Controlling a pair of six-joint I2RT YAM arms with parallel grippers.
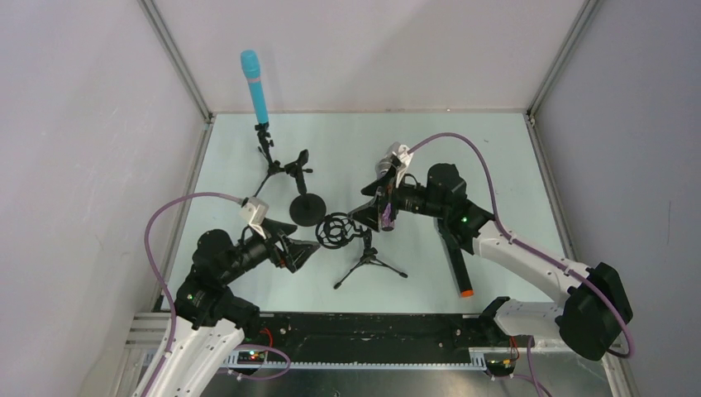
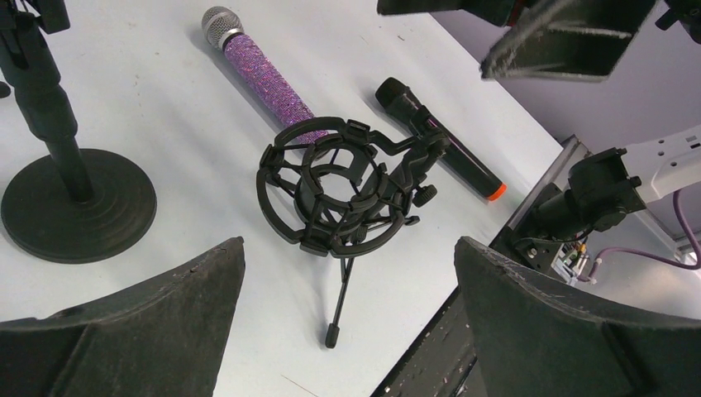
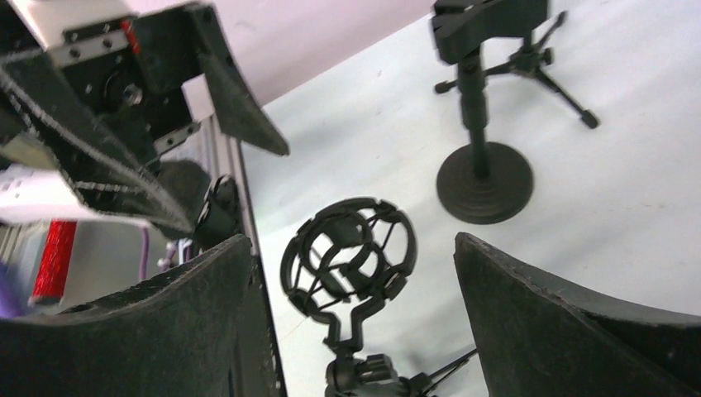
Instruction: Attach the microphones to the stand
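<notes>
The light blue microphone [image 1: 252, 87] stands upright, clipped in a tripod stand [image 1: 266, 153] at the back left. The purple glitter microphone [image 1: 387, 213] [image 2: 264, 70] lies flat on the table behind an empty black shock-mount stand [image 1: 337, 231] [image 2: 339, 194] [image 3: 351, 256]. The black microphone with an orange end [image 1: 457, 265] [image 2: 442, 141] lies to the right of it. My right gripper [image 1: 376, 205] [image 3: 351, 240] hovers open and empty over the purple microphone, facing the shock mount. My left gripper [image 1: 307, 251] [image 2: 347, 248] is open and empty, just left of the shock mount.
A round-base stand [image 1: 307, 209] [image 2: 78, 203] [image 3: 484, 182] with an empty clip stands just behind the shock mount. The shock mount's tripod legs [image 1: 370, 263] spread toward the near edge. The black rail at the table's near edge [image 1: 364, 327] runs close by.
</notes>
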